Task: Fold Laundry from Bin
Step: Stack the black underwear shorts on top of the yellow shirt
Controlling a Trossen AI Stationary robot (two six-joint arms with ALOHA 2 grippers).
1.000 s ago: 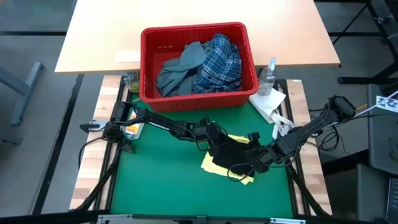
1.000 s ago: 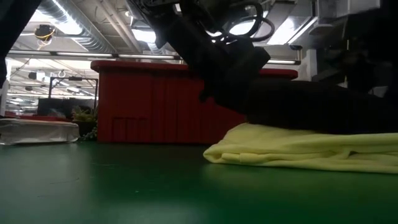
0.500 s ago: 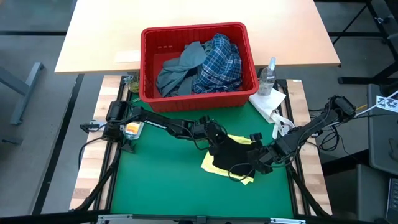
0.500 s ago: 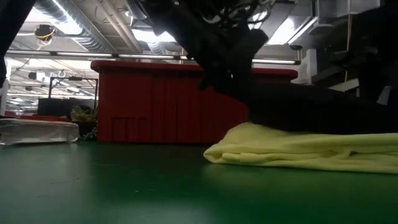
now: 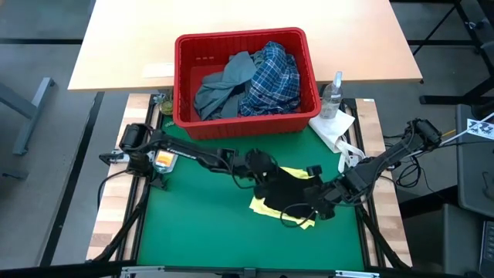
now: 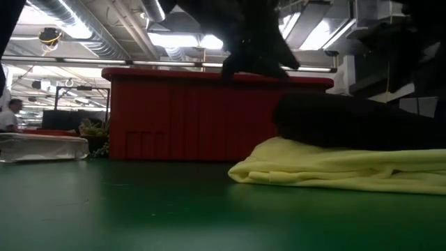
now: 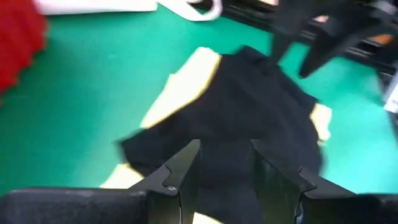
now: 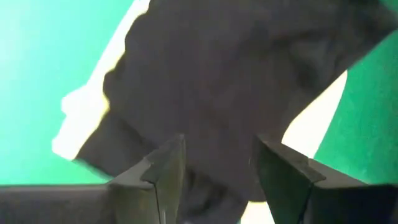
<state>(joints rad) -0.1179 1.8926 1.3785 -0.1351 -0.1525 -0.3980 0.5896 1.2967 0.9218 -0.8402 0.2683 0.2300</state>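
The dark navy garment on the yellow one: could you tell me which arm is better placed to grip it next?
Probably the right. The right gripper hangs open directly over the dark navy garment, which fills its wrist view. The left gripper, also open, sits above the dark garment too.

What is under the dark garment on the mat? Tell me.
The yellow garment lies under the dark garment, its edges showing on several sides over the green mat. Its middle is covered, so nothing more can be seen there.

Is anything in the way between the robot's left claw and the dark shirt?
Nothing visible is. The left gripper hangs open just above the dark navy garment, which lies on top of the yellow garment.
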